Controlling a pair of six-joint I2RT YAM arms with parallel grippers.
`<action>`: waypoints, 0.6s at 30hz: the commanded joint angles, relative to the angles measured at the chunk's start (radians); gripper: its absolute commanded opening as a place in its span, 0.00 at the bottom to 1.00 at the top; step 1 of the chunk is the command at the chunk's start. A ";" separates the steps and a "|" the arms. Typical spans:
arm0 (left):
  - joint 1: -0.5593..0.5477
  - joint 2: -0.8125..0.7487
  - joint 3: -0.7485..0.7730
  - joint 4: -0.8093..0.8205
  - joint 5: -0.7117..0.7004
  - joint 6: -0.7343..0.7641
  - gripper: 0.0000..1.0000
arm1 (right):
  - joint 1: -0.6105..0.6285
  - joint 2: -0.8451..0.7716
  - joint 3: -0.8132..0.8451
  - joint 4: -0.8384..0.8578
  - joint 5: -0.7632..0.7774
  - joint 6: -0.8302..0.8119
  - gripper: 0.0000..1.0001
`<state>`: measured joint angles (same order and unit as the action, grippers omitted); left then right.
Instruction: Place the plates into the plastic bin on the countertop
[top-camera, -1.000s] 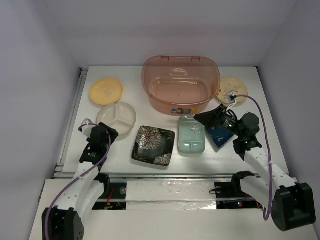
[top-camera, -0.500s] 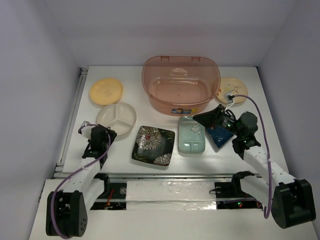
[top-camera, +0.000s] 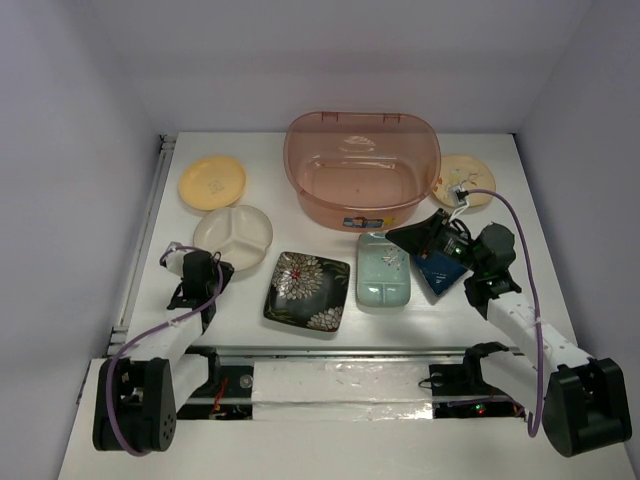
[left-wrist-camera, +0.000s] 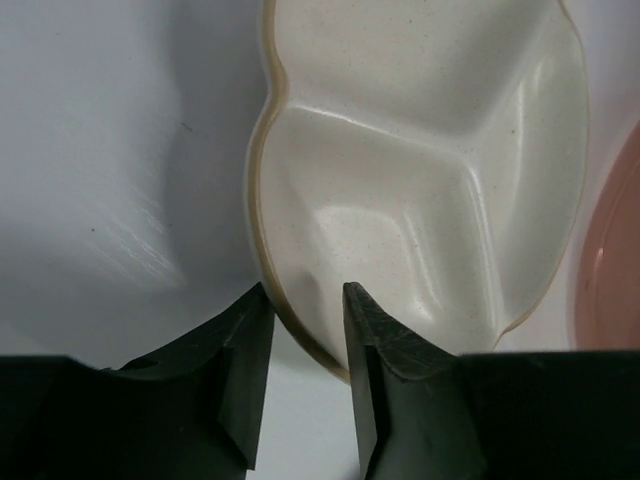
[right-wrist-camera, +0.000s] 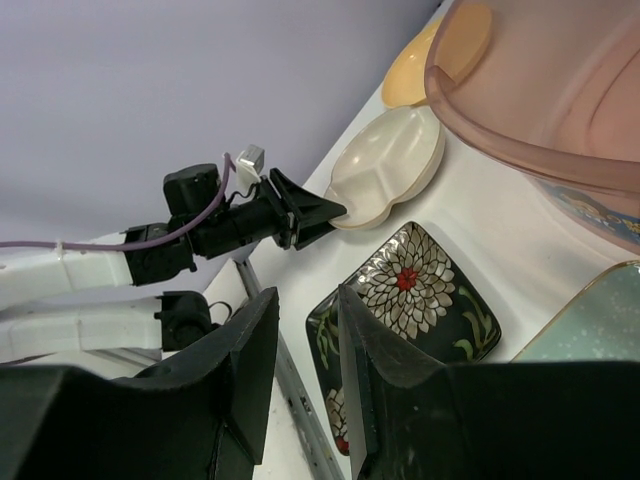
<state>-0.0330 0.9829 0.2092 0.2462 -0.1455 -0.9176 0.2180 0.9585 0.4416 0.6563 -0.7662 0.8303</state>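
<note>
Six plates lie on the white countertop (top-camera: 250, 150): yellow-orange (top-camera: 212, 181), cream divided (top-camera: 233, 232), black floral (top-camera: 307, 290), pale green (top-camera: 384, 270), dark blue (top-camera: 440, 272) and tan speckled (top-camera: 468, 182). The pinkish plastic bin (top-camera: 362, 118) stands at the back, with nothing in it. My left gripper (left-wrist-camera: 305, 292) straddles the cream plate's (left-wrist-camera: 420, 150) near rim, one finger inside and one outside, with a gap still showing. My right gripper (top-camera: 395, 236) hovers over the pale green plate's far end, its arm covering part of the blue plate. It stands open on nothing (right-wrist-camera: 307, 295).
A metal rail (top-camera: 135, 270) runs along the countertop's left edge and another along the front (top-camera: 330, 350). A purple cable (top-camera: 520, 225) loops from the right arm over the tan plate. White walls close in the back and both sides.
My left gripper's jaws have narrowed around the cream plate's rim, and the left arm has settled slightly. The right arm has barely shifted.
</note>
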 joint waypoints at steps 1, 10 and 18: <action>0.010 0.016 -0.005 0.064 0.029 -0.003 0.29 | 0.011 -0.001 0.003 0.032 0.007 -0.020 0.36; 0.010 -0.053 -0.001 -0.021 0.015 0.010 0.00 | 0.011 -0.007 0.014 -0.020 0.027 -0.048 0.36; 0.010 -0.264 0.013 -0.139 -0.034 0.022 0.00 | 0.011 0.000 0.017 -0.023 0.025 -0.051 0.36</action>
<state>-0.0193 0.8215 0.2047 0.0914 -0.1520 -0.9222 0.2180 0.9585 0.4416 0.6128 -0.7483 0.8009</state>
